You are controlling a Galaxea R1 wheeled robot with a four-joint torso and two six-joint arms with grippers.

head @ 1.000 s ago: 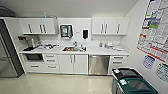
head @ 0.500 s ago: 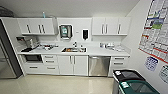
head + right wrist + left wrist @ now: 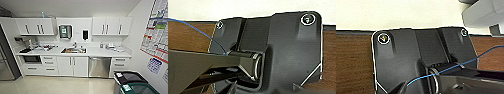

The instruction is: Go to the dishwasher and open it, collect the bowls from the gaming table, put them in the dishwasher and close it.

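Facing the kitchenette, dishwasher (image 3: 99,67) shut.
I see it under the counter (image 3: 100,52), right of the sink (image 3: 73,50); I cannot tell either claw's state.

Bright, even, soft light washes the white kitchen; wide-angle bending curves the edges, everything is blurred, and the dishwasher (image 3: 99,67) front shows dull glare.
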